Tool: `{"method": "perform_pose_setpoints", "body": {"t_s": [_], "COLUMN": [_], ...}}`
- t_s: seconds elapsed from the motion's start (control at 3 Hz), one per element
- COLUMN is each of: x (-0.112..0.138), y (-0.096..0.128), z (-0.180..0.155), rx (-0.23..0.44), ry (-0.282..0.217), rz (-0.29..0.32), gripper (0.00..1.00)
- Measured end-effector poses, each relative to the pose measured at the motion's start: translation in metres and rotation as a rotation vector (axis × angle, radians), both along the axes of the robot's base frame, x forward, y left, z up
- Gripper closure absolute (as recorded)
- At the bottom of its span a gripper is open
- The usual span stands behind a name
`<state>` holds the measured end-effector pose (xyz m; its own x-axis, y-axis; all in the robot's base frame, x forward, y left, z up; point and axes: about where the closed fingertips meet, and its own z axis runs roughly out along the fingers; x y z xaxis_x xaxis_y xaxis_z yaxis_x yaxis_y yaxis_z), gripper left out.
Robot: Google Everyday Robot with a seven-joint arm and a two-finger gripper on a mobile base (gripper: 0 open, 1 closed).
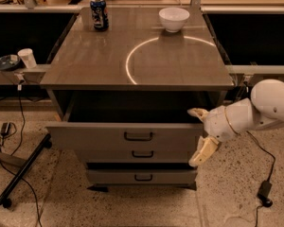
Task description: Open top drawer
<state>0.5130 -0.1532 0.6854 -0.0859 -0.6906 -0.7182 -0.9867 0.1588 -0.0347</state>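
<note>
The top drawer is pulled out from under the grey cabinet top, its dark interior showing behind the flat grey front with a small dark handle at its middle. My gripper is at the drawer's right front corner, on a white arm coming in from the right. One cream finger points left over the drawer's top right edge, the other finger hangs down beside the front. The fingers are spread apart and hold nothing.
Two narrower drawers sit below, the lowest slightly out. On the cabinet top stand a blue can and a white bowl. A black stand leg and cables lie on the floor left; a cable and adapter right.
</note>
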Motion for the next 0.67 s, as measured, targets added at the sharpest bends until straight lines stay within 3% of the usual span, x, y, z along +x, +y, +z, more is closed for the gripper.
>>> {"method": "perform_pose_setpoints", "body": {"t_s": [0.67], "x": [-0.0194], "y": [-0.0092], "z": [-0.0089], "rx": [-0.02], "ry": [0.017], "rz": [-0.023], "gripper": [0.0]}}
